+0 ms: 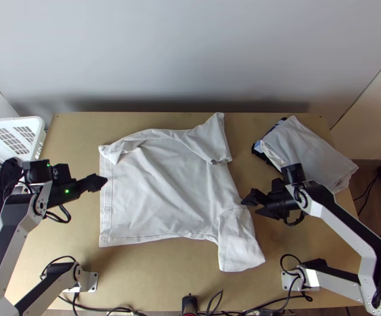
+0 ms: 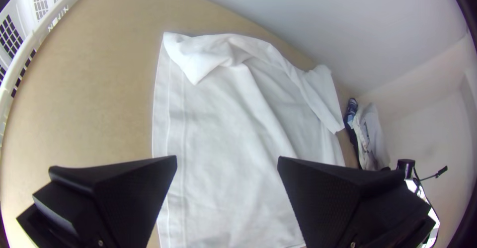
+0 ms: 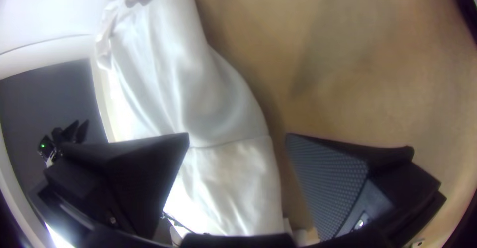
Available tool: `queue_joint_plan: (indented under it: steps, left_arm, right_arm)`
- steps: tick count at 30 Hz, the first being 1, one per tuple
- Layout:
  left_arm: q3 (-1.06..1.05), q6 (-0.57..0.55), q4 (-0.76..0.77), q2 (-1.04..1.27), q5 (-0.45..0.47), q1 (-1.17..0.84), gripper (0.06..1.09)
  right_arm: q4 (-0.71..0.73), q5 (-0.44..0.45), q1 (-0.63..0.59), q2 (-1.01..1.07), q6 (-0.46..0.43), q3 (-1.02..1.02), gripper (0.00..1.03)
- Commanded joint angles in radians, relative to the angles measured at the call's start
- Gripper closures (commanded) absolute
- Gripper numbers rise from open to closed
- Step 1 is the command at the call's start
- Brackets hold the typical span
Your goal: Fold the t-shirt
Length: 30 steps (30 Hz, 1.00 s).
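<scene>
While the t-shirt (image 1: 164, 184) lies spread, the basket (image 1: 16, 121) apparently holds dark cloth (image 1: 6, 176).

left hand (image 1: 101, 182): fingers apart | white t-shirt (image 2: 223, 143): spread, one edge turned over | white basket (image 2: 34, 40): apart from shirt

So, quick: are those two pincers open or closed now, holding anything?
Left pincer: open, holding nothing.
Right pincer: open, empty, at the shirt's edge.
</scene>
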Motion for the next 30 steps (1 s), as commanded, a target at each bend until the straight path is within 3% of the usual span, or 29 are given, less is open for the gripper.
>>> queue_joint_plan:
  steps: [1,5,9,14,18,20,25,30]
  left_arm:
    - [-0.015,0.014,-0.05,-0.084,-0.011,-0.007,0.1]
    - [-0.013,0.026,-0.068,-0.105,-0.009,0.003,0.1]
    - [-0.019,0.043,-0.114,-0.13,-0.009,0.007,0.11]
    - [-0.024,0.143,-0.235,-0.164,-0.008,0.073,0.12]
    - [-0.015,0.166,-0.281,-0.199,0.007,0.144,0.17]
    - [-0.004,0.166,-0.314,-0.22,0.029,0.187,0.17]
    - [-0.013,0.158,-0.381,-0.268,0.241,0.32,0.17]
    - [-0.087,0.14,-0.466,-0.233,0.245,0.293,0.17]
  right_arm:
    - [0.073,-0.026,0.036,0.057,0.004,-0.032,0.21]
    - [0.161,-0.029,0.056,0.056,0.038,-0.059,0.55]
    - [0.179,-0.047,0.089,0.053,0.054,-0.059,0.61]
    - [0.181,-0.093,0.095,0.039,0.056,-0.069,0.71]
    - [0.181,-0.095,0.095,0.016,0.053,-0.083,0.79]
    - [0.187,-0.093,0.095,-0.007,0.056,-0.091,1.01]
    - [0.168,-0.07,0.09,0.033,0.074,-0.098,1.0]
    - [0.164,-0.053,0.053,0.03,0.08,-0.088,1.0]
